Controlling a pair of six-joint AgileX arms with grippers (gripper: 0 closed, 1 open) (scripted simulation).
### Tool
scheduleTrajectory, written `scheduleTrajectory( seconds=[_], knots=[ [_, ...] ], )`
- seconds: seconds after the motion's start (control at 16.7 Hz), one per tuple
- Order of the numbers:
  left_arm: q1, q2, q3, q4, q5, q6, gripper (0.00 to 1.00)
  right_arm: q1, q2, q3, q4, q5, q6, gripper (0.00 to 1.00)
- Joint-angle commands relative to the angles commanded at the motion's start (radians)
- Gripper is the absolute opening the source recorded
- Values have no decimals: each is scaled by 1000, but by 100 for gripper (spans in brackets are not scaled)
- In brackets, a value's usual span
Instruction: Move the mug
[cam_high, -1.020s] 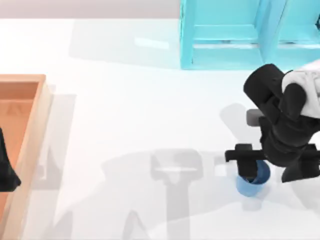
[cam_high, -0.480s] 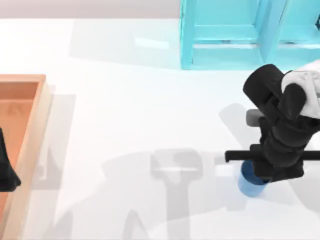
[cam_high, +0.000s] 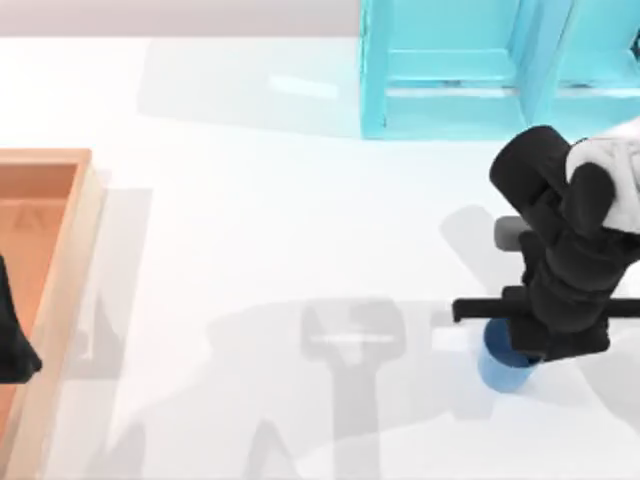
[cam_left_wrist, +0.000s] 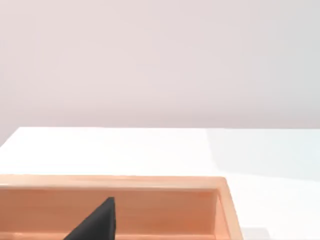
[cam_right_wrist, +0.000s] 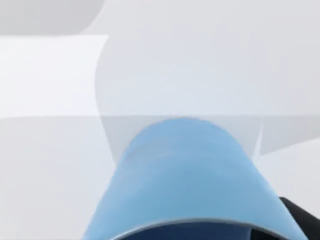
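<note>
The mug (cam_high: 500, 370) is a small blue cup standing on the white table near the front right. My right gripper (cam_high: 528, 342) hangs directly over it and covers most of its rim in the top view. In the right wrist view the mug (cam_right_wrist: 185, 175) sits very close, with its blue wall and dark inside edge showing. My left gripper (cam_high: 12, 345) is parked at the far left, over the wooden box.
A tall turquoise shelf (cam_high: 480, 70) stands at the back right, beyond the right arm. An open wooden box (cam_high: 62, 250) lies along the left edge, and its rim (cam_left_wrist: 125, 182) shows in the left wrist view. White tabletop stretches between the box and the mug.
My right gripper stayed over the mug, hiding about as much of its rim as before. The mug stayed in place and the left arm did not move.
</note>
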Motion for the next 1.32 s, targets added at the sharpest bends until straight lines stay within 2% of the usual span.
scheduleTrajectory(
  seconds=[0.18, 0.3, 0.72, 0.9, 1.08, 1.32],
  knots=[
    [0, 0, 0, 0, 0, 0, 100, -92, 11, 39, -37, -1, -94, 0],
    [0, 0, 0, 0, 0, 0, 100, -205, 16, 71, -77, -2, -209, 0],
    [0, 0, 0, 0, 0, 0, 100, -766, 0, 172, -236, 5, -771, 0],
    [0, 0, 0, 0, 0, 0, 100, -937, -32, 203, -275, 2, -941, 0],
    [0, 0, 0, 0, 0, 0, 100, -1014, -60, 216, -288, -4, -1016, 0],
    [0, 0, 0, 0, 0, 0, 100, -1014, -57, 214, -286, -3, -1019, 0]
  ],
)
